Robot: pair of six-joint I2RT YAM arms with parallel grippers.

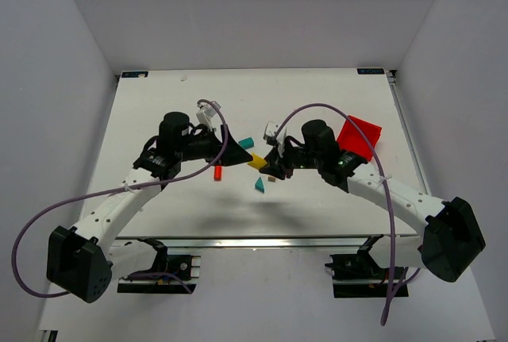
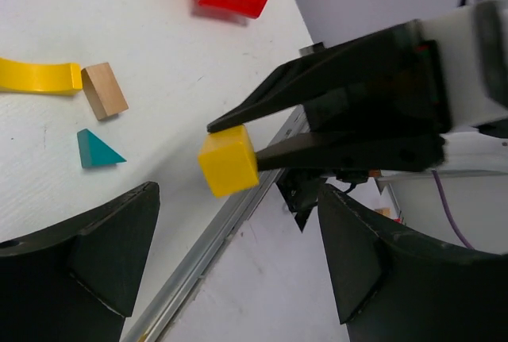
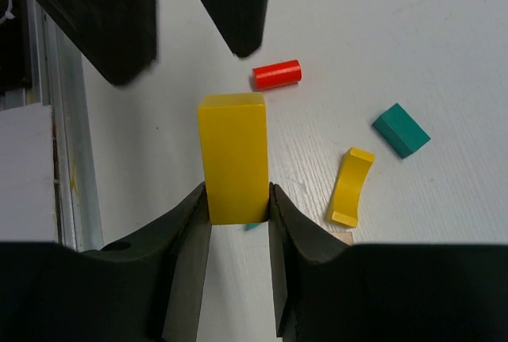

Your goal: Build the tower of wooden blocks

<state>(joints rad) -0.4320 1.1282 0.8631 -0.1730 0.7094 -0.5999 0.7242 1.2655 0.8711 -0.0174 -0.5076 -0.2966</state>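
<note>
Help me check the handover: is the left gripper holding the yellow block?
No: the right gripper clamps the yellow block, while the left gripper stands open, not touching it.

A red bin is set on a white table, on the table's right half, towards its far side. Whether the bin stands upright or lies tipped cannot be told. A metal rail is fixed along the table's near edge. The table is closed in on its left, far and right sides by plain white walls.
</note>
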